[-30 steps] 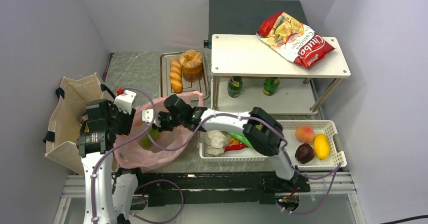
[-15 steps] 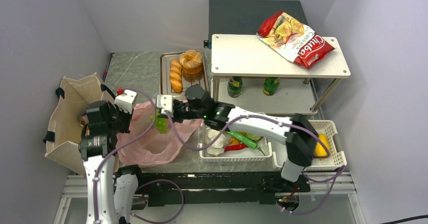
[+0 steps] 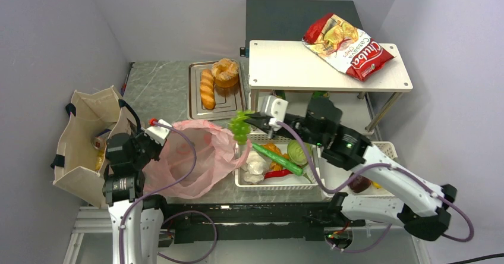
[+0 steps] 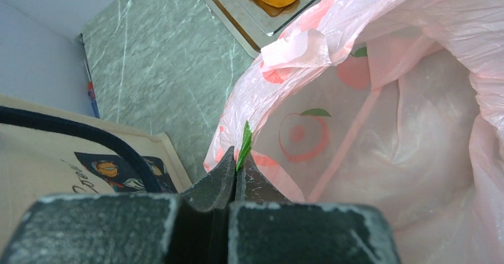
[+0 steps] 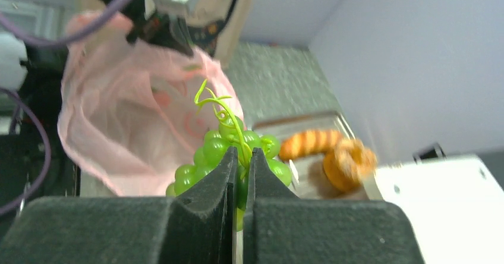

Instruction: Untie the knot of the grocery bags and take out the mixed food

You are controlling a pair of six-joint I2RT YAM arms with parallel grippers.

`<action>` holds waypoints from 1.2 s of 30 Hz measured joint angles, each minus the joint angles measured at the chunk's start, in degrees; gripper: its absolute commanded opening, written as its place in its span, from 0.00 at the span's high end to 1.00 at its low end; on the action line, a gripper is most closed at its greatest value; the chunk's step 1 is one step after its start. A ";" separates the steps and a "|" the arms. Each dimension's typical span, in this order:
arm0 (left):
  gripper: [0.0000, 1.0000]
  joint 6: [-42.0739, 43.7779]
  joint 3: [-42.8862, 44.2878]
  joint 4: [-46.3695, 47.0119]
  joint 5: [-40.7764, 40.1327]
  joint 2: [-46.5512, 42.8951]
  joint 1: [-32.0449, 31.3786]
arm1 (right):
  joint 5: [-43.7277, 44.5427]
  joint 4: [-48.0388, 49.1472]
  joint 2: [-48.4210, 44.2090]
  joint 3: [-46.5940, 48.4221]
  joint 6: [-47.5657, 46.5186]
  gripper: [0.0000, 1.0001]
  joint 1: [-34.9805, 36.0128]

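1. Green grapes (image 3: 241,127) in a small round-berried bunch are hanging above the counter, between the thin translucent pink plastic carrier bag (image 3: 202,157) and the white slatted plastic basket (image 3: 273,186).
2. The right gripper (image 5: 241,157) is clamping the bunch's curly stem.
3. The left gripper (image 4: 236,164) is pressing its fingers together, seemingly pinching the pink bag's left rim, beside the beige tote with dark straps (image 3: 83,139) at the counter's left edge.
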 measured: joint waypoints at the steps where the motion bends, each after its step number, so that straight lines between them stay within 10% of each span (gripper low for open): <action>1: 1.00 0.04 0.00 0.63 -0.04 0.85 0.00 | 1.05 -3.23 -1.73 0.00 -0.35 1.00 -0.74; 16: 1.00 -1.22 5.11 4.66 -0.28 13.55 -0.02 | 27.85 -53.07 -22.29 -8.81 -7.69 1.00 -13.81; 25: 1.00 -8.13 21.05 5.53 -3.45 22.12 -3.89 | 42.69 -64.37 -27.36 -18.47 -6.67 0.98 -16.96; 30: 1.00 -12.98 33.62 7.96 -9.94 32.57 -5.77 | 45.70 -65.35 -25.40 -27.02 -6.56 0.34 -16.98; 36: 1.00 -16.65 50.40 13.18 -17.35 49.94 -5.77 | 46.53 -63.87 -22.14 -27.28 -6.88 0.11 -17.03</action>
